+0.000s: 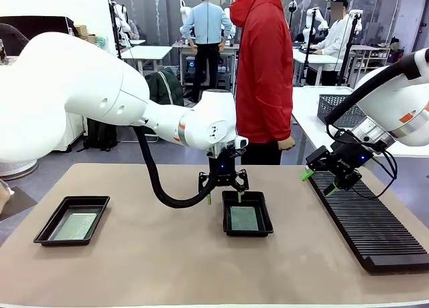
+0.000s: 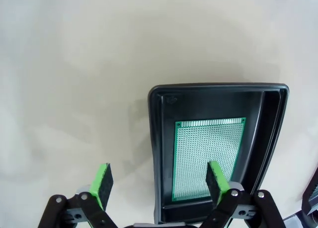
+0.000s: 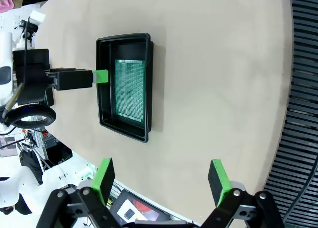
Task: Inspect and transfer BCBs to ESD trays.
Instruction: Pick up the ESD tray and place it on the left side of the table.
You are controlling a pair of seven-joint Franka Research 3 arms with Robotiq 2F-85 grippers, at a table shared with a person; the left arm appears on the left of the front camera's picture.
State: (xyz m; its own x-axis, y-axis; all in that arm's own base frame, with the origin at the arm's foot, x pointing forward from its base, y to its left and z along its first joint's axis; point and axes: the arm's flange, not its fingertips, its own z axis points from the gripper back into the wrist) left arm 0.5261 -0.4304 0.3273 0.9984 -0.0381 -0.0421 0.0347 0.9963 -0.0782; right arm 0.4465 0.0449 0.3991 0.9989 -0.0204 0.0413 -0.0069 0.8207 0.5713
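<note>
Around the middle of the table's depth, two shallow black plastic trays (image 1: 72, 219) (image 1: 247, 213) each hold a thin green circuit board (image 1: 244, 218); left gripper (image 1: 224, 183), wide open and empty, should go down and close on the middle tray's left rim.

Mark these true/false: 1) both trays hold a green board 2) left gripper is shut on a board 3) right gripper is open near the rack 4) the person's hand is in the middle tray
1) True: the left tray and the middle tray each hold a green board.
2) False: the left gripper is open, straddling the middle tray's left rim, holding nothing.
3) True: the right gripper is open above the black rack.
4) False: the person stands behind the table, hand at their side.
</note>
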